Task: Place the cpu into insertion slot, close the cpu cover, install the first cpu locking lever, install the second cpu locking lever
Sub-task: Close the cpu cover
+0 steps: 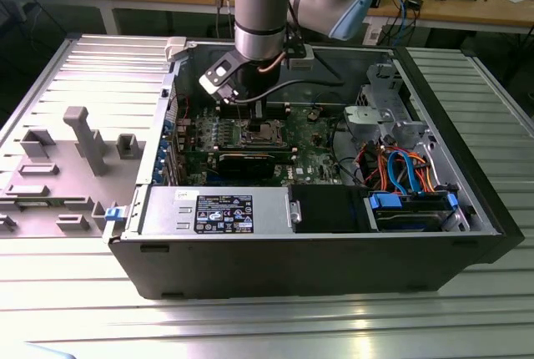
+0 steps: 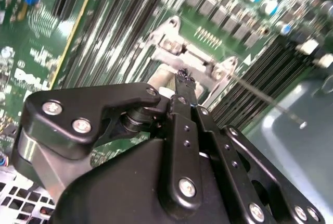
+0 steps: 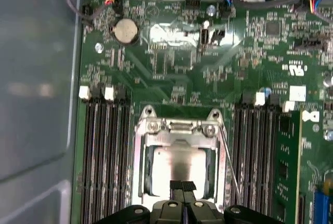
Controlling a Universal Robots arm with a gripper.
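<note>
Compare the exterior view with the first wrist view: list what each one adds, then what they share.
The exterior view adds the open computer case, the arm reaching into it, the labelled power supply, blue and orange cables, and a grey fixture tray on the exterior view's left.

The first wrist view adds the cpu with the cpu cover lying flat over it, a coin battery, memory slots and a thin lever wire.

Shared: the green motherboard and the gripper, shut, over the insertion slot.
</note>
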